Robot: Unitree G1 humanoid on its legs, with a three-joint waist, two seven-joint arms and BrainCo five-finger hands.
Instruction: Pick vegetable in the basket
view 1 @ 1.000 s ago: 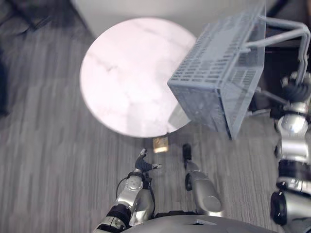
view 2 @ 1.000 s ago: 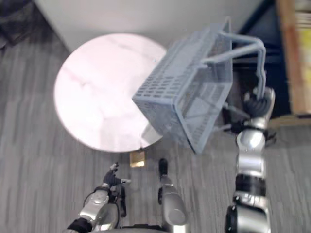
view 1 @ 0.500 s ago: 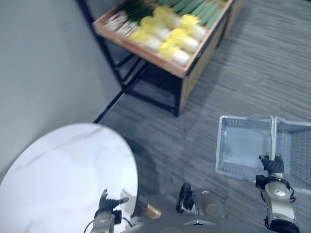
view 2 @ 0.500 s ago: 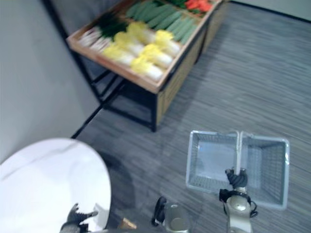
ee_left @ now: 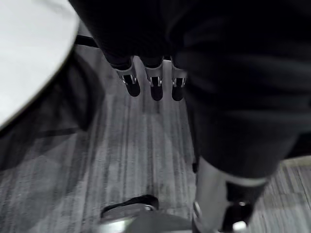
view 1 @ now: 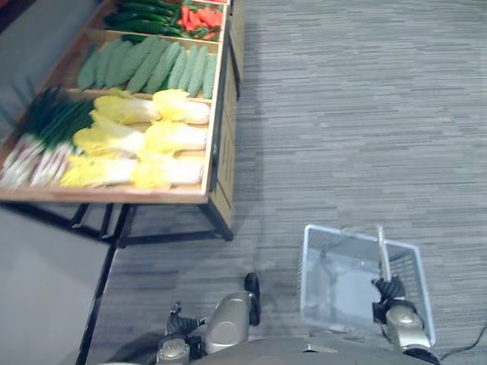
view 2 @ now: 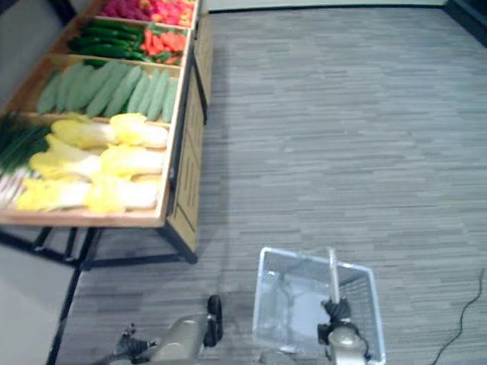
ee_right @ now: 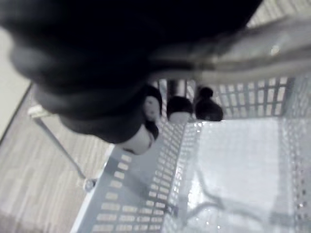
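A light grey plastic basket (view 1: pixel 310 268) hangs empty low on my right, seen from above. My right hand (view 1: pixel 391 292) is shut on its handle (view 1: pixel 381 249); in the right wrist view its fingers (ee_right: pixel 180 108) curl round the handle bar above the basket's slotted wall (ee_right: pixel 146 187). The vegetables lie on a wooden stand (view 1: pixel 218 141) to the left: yellow napa cabbages (view 1: pixel 144 144), pale green gourds (view 1: pixel 156 65), scallions (view 1: pixel 38 133), dark cucumbers and red peppers (view 1: pixel 199 17) farther back. My left hand (view 1: pixel 176 331) hangs low at the bottom left, its fingers (ee_left: pixel 154 86) straight and empty.
The stand rests on a black metal frame (view 1: pixel 122 224) over grey striped carpet (view 1: pixel 365 114), which stretches wide to the right. A white round table's edge (ee_left: pixel 29 53) lies near my left hand. A grey wall (view 1: pixel 38 296) fills the lower left.
The camera has swung round, so the stand has gone from far ahead to close at the upper left and the round table has left the eye views. My right hand keeps the basket.
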